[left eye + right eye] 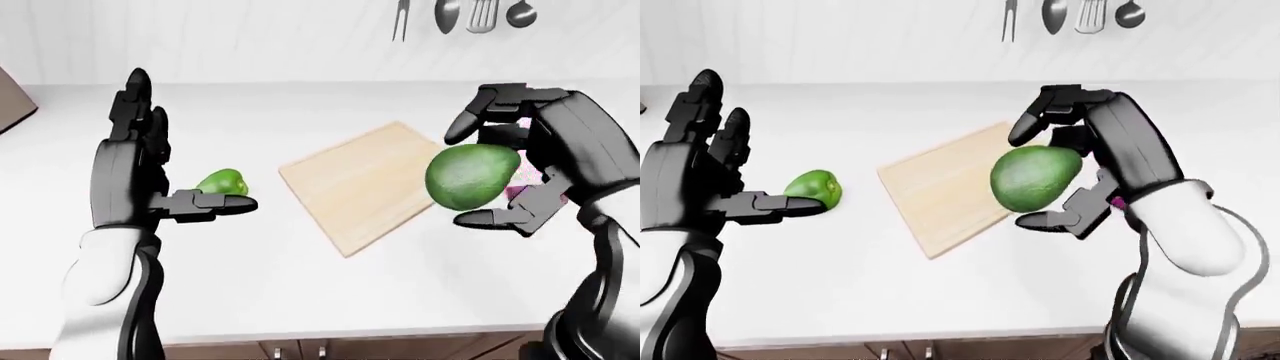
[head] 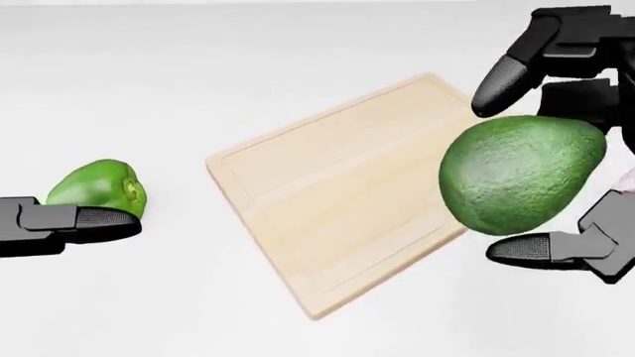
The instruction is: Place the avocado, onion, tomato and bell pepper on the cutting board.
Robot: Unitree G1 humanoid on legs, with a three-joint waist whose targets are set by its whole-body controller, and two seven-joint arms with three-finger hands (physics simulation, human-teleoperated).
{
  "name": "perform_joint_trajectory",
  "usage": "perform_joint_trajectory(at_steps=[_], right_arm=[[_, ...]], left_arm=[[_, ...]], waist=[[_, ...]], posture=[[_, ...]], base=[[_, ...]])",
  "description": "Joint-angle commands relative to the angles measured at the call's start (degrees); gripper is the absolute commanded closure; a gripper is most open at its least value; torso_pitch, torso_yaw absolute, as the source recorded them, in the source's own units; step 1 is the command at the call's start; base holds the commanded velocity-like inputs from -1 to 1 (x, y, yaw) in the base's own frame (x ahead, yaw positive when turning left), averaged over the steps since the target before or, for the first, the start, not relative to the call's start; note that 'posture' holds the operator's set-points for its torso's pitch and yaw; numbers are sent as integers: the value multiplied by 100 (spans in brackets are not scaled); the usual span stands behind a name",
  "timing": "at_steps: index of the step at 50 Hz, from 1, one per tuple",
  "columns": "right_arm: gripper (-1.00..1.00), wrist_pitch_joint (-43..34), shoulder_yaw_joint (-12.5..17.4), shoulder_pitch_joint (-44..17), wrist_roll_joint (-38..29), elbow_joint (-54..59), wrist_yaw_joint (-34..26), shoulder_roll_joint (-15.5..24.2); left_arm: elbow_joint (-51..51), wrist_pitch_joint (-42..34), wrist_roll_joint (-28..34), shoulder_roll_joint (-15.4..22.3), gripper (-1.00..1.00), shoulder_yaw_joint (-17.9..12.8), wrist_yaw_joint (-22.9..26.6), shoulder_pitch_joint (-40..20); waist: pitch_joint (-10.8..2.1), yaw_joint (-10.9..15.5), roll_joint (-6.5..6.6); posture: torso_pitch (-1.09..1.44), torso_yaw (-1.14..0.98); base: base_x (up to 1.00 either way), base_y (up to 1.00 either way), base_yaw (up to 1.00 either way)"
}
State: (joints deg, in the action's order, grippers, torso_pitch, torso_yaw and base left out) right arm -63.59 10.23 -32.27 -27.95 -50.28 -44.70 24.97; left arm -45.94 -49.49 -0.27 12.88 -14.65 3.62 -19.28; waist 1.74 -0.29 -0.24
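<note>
My right hand [image 1: 465, 176] is shut on the green avocado [image 2: 521, 175] and holds it in the air over the right edge of the wooden cutting board [image 2: 318, 186]. Nothing lies on the board. The green bell pepper [image 2: 99, 190] sits on the white counter to the left of the board. Just beside it my left hand [image 1: 190, 142] is open, fingers pointing up and thumb stretched in front of the pepper. A sliver of the purple onion [image 1: 522, 189] shows behind my right hand. The tomato is not in view.
Metal utensils [image 1: 460, 15] hang on the white wall at the top of the eye views. A dark object [image 1: 12, 105] stands at the counter's far left. The counter's near edge [image 1: 330, 330] runs along the bottom, with cabinet handles below it.
</note>
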Motion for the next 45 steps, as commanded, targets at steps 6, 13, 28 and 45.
perform_joint_trajectory(at_steps=[6,13,28,45], right_arm=[[100,382,-270,-1385,-135,1177,8,78],[100,1109,-298,-2087,-35,2511,215,-88],[100,3041,-431,-4151,458,6664,1271,-181],[100,5347,-579,-5263,493,12072,3863,-725]], left_arm=[[-141,177,-14,9,-100,22,-39,-104],[-111,233,-12,-11,-100,43,-55,-79],[10,295,1,-44,-100,92,-87,-137],[0,294,9,-3,-100,74,-68,-103]], waist=[[-74,-3,48],[-45,-3,78],[-60,-14,137],[-135,-12,163]], posture=[[0,0],[0,0],[0,0],[0,0]], base=[[0,0,0],[0,0,0],[0,0,0],[0,0,0]])
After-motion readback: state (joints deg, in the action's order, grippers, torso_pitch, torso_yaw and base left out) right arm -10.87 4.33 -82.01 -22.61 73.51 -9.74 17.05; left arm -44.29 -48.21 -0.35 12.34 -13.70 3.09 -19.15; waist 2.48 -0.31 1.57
